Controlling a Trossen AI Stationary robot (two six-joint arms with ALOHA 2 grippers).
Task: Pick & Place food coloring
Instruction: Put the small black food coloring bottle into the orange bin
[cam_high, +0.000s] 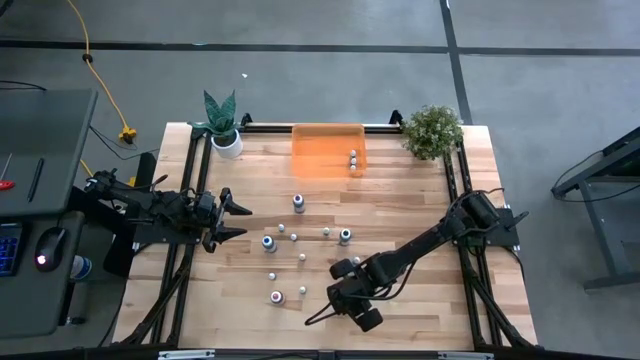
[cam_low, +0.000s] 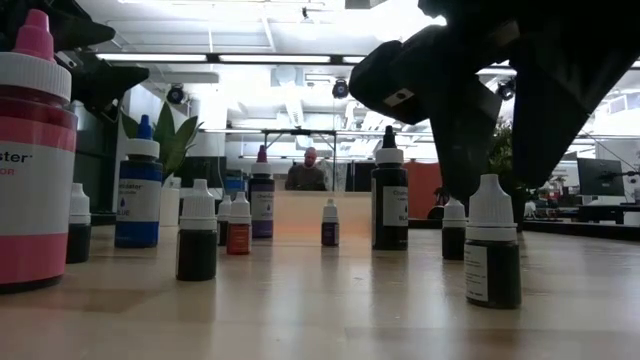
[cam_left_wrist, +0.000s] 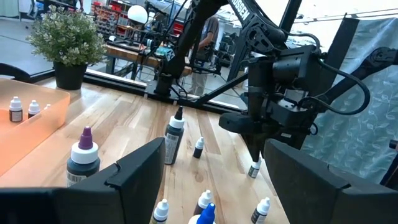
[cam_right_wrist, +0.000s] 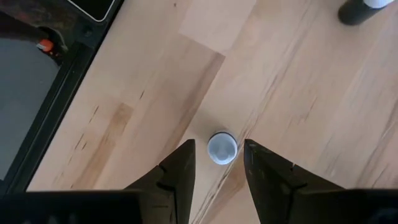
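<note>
The food coloring is several tiny bottles standing upright on their bases over the middle of the wooden table (cam_high: 400, 200). One small bottle with a white cap (cam_right_wrist: 222, 148) (cam_low: 492, 240) stands under my right gripper (cam_right_wrist: 219, 155) (cam_high: 343, 270). That gripper points steeply down and is open, with one finger on either side of the cap; a narrow gap shows on both sides. My left gripper (cam_high: 240, 220) (cam_left_wrist: 214, 149) waits open and level at the table's left side. Three more bottles (cam_high: 352, 158) stand in the orange tray (cam_high: 320, 140).
Other bottles stand close by: a large pink one (cam_low: 35, 150), a blue one (cam_low: 138, 185), and a tall dark one (cam_low: 389, 195). Two potted plants (cam_high: 222, 120) (cam_high: 432, 130) stand at the far corners. A person (cam_low: 307, 172) sits beyond the table.
</note>
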